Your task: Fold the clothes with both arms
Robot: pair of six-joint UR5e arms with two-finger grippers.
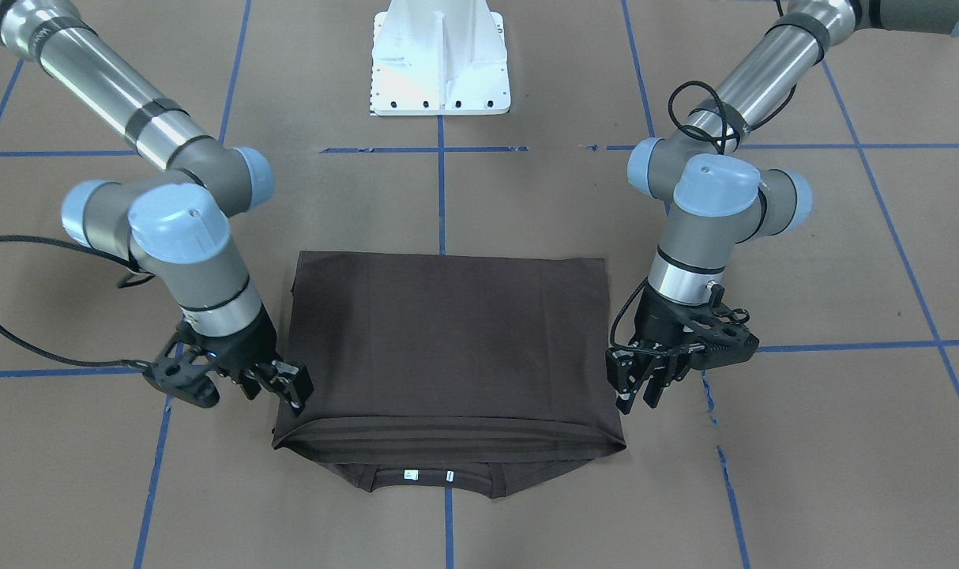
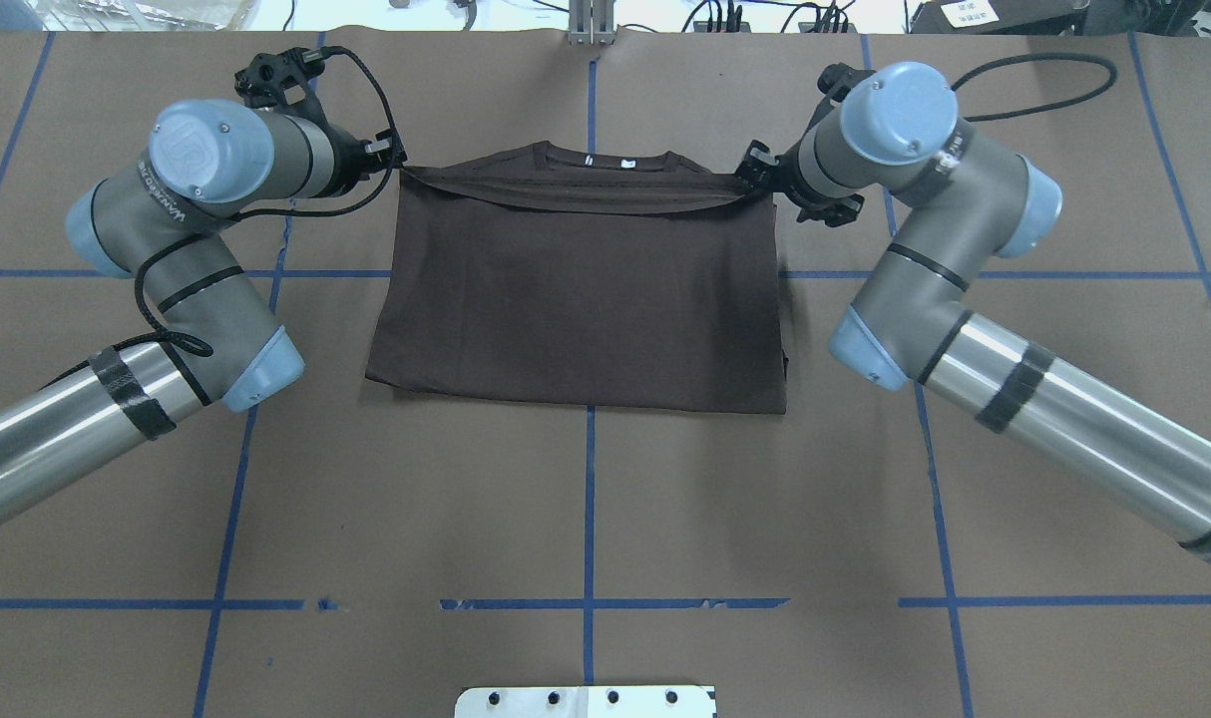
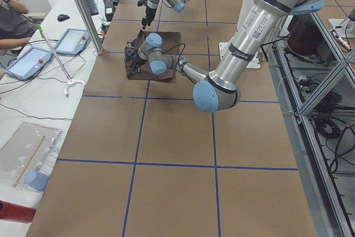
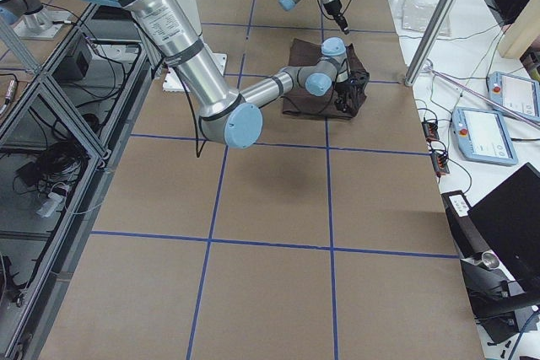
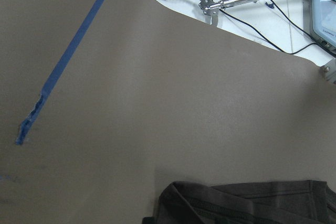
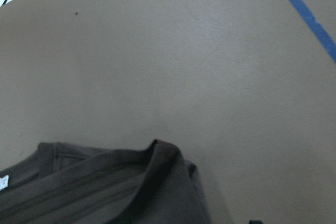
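The dark brown T-shirt (image 1: 448,340) lies folded in half on the brown table, its hem layer brought up to just short of the collar (image 1: 428,474) with its white tags. My left gripper (image 1: 636,389) is at the shirt's left hem corner and my right gripper (image 1: 290,389) is at the other, both low over the table and open. From overhead the T-shirt (image 2: 581,299) has its hem edge curving between the left gripper (image 2: 391,160) and the right gripper (image 2: 755,178). In both wrist views the fabric corner (image 5: 247,203) (image 6: 94,187) runs to the bottom edge.
The white pedestal base (image 1: 440,63) stands on the robot's side of the shirt. Blue tape lines (image 2: 588,499) cross the table. Beyond the far table edge lie a metal grabber tool (image 5: 210,6), cables and tablets (image 3: 25,62); a person's arm (image 3: 11,9) rests there.
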